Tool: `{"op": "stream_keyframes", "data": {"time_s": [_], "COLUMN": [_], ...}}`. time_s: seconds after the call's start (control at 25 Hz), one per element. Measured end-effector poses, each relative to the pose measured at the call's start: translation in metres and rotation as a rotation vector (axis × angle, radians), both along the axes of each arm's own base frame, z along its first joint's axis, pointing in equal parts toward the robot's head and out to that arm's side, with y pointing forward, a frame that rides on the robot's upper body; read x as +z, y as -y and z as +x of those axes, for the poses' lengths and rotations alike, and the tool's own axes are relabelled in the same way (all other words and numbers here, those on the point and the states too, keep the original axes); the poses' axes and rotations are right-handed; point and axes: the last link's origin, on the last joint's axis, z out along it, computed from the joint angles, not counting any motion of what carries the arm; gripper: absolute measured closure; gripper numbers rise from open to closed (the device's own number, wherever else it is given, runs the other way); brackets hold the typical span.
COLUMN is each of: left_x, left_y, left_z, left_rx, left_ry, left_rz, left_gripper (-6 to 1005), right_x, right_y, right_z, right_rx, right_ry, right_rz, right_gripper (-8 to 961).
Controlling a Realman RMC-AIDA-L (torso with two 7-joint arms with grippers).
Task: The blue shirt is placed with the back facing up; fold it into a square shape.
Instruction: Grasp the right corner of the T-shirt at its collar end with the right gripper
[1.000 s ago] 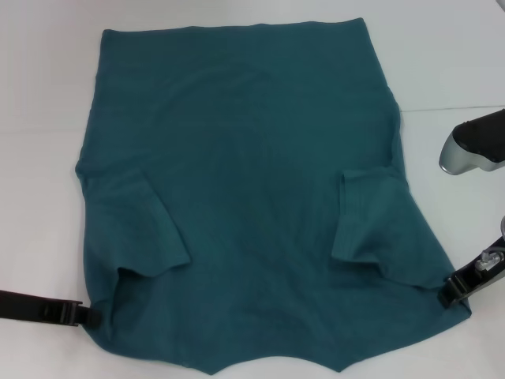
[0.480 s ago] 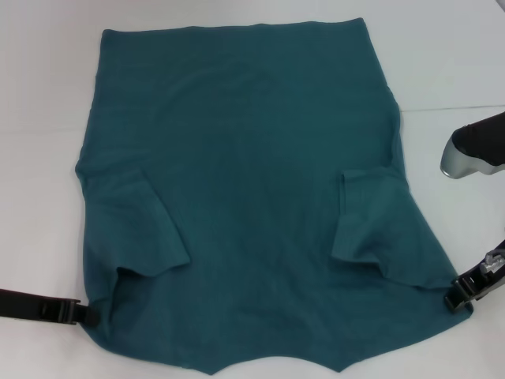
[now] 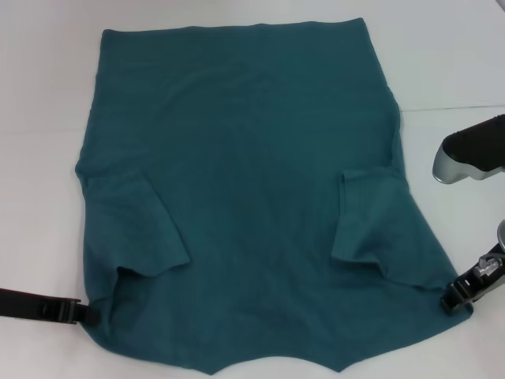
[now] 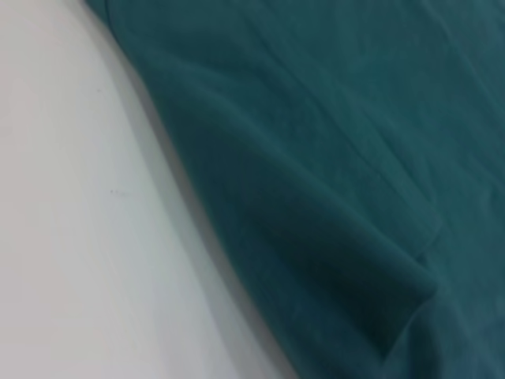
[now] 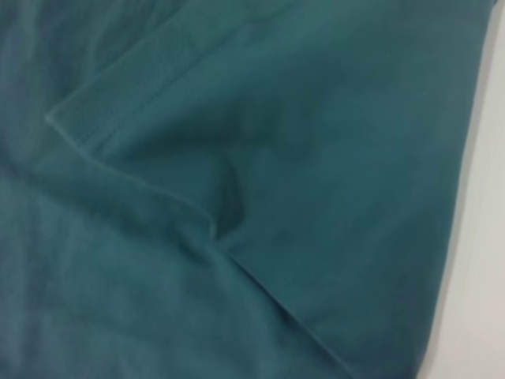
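Teal-blue knit, soft and matte: the blue shirt [image 3: 245,197] spread flat across the white table [image 3: 39,79], both short sleeves folded inward over the body, hem at the far end. Left gripper [image 3: 88,316] low at the near left corner, touching the fabric edge; right gripper [image 3: 451,303] at the near right corner, likewise against the cloth. Fingers of both too hidden to judge (pinching or merely resting, cannot tell). Wrist views filled with creased fabric beside bare table
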Motion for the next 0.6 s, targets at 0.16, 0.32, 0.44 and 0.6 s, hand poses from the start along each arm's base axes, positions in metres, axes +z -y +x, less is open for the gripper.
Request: {"op": "stream_keyframes", "data": {"time_s": [0.16,0.32,0.44,0.6], "left_x": [-0.0001,-0.0001,-0.0001,-0.0002], "left_y": [0.0000,0.0000,0.0005,0.0013], "left_z": [-0.0001,-0.0001,-0.0007,-0.0015], "left_rx": [0.000,0.000,0.002,0.005], "left_ry": [0.000,0.000,0.000,0.000], "left_rz": [0.000,0.000,0.000,0.000], "left_gripper": [930,929,929,928], "right_x": [-0.0030,-0.0049,-0.0073,-0.0081], "right_y": [0.0004,0.0007,0.0017,0.0015], "right_z": [0.0019,0.0019,0.0027,0.0030], "right_rx": [-0.007,-0.002,-0.001,0.001], "right_ry": [-0.002,-0.007,-0.017,-0.022], "right_rz": [-0.008,-0.019,-0.031,-0.032], "right_gripper": [541,567,587,613]}}
